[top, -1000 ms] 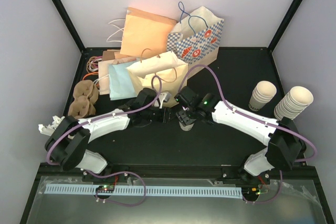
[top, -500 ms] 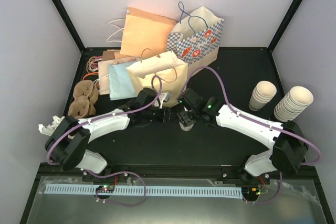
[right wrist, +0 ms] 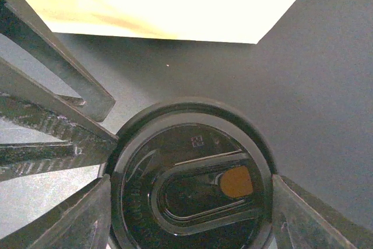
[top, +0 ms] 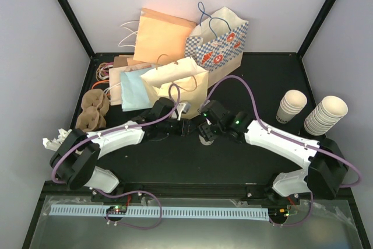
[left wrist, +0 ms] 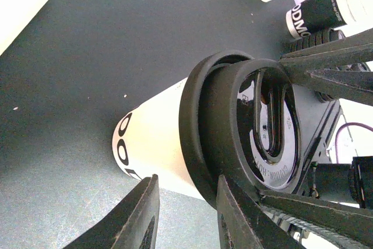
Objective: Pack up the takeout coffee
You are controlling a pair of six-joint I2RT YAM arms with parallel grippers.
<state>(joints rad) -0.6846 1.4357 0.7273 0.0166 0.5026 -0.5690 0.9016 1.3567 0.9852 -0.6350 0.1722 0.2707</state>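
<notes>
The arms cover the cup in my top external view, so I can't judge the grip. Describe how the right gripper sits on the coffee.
Observer: Right wrist view: the right gripper straddles the black lid of the takeout coffee, one finger against each side of the rim.
Operator: Report the lid's seating.
Observer: Left wrist view: it sits fully over the cup's mouth.
Operator: Now the left gripper.
Observer: The left gripper is only slightly open, the cup showing between its fingers.

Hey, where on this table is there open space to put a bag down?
Two bare patches: the back right of the table, between the checkered bag and the cup stacks, and the near strip between the arm bases. Back left is packed with bags; the middle is tight, with the left pincer and right pincer at the coffee cup.
</notes>
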